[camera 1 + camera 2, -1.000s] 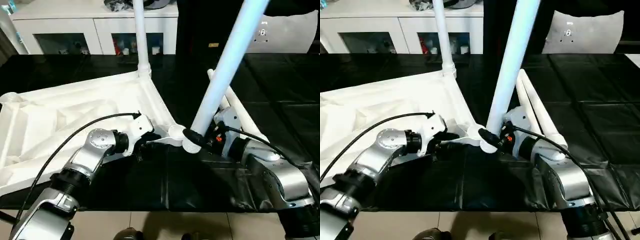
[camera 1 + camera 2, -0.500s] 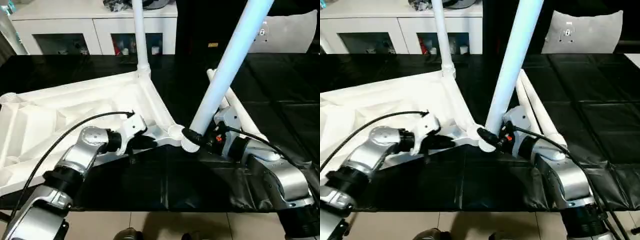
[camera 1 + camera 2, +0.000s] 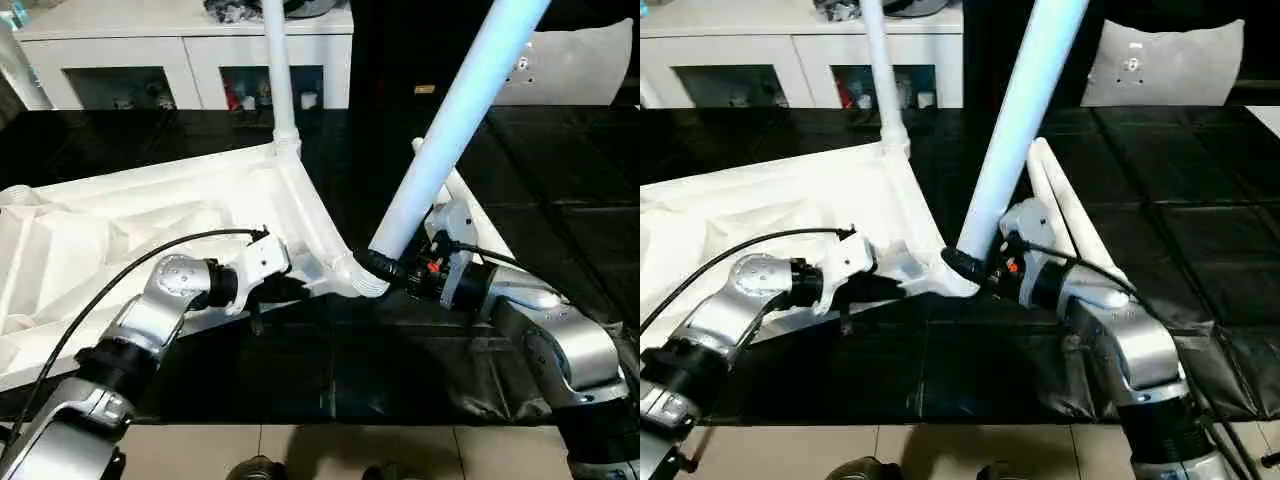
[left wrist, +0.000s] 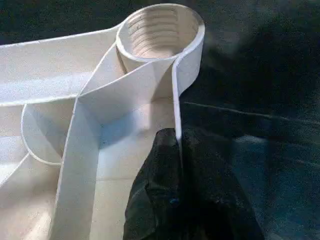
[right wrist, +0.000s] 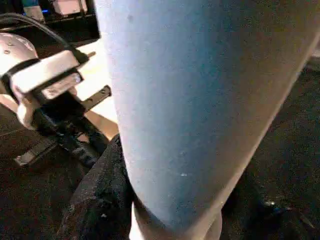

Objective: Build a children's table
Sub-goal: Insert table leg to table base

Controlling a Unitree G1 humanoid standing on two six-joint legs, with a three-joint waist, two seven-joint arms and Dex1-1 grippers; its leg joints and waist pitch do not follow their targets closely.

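While the white top (image 3: 120,225) lies underside-up on the black bench (image 3: 560,180), you see its ribs and round corner sockets facing upward. One leg (image 3: 279,70) already stands upright in the far corner socket. Your left pincer (image 4: 177,150) is clamped on the thin rim wall of the top just beside the near corner socket (image 4: 160,30), one black finger (image 4: 160,165) on the inner face of the wall and the other on the outer; in the wrist view the socket's threaded bore stands empty. Your right pincer (image 3: 385,270) holds a second leg (image 3: 455,120) near its lower, flared end, with a black finger (image 5: 95,200) on each side of the shaft. That leg is tilted, its upper part leaning away toward the right and running out of the top of the picture, while its flared end sits at the near corner socket; whether it rests in the socket or just against it you cannot tell. Two further legs (image 3: 1065,215) lie side by side on the bench behind the right forearm. A white cabinet (image 3: 190,60) stands beyond the bench.
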